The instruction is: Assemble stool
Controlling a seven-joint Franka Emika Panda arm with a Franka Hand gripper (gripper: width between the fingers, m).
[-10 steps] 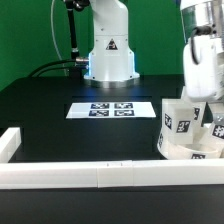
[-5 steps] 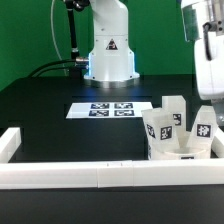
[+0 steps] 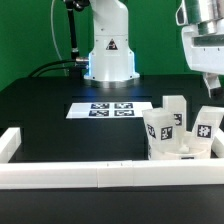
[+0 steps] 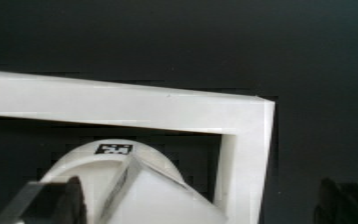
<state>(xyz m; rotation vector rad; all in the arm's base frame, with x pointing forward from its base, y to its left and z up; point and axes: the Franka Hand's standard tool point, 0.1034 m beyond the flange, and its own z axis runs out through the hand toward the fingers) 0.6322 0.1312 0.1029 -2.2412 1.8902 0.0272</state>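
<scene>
The white stool stands upside down at the exterior view's lower right, its round seat on the black table. Three short blocky legs with black-and-white tags stick up from it. My gripper hangs open and empty above the stool's right side, clear of the legs. In the wrist view one tagged leg lies straight below, between my dark fingers. The jaws stand wide apart.
Long white border rails run along the table's front and sides, and their corner shows in the wrist view. The marker board lies flat mid-table. The arm's white base stands behind it.
My gripper was down at the stool's right leg one second ago. It has let go and risen straight up. The stool now sits slightly further to the exterior view's left.
</scene>
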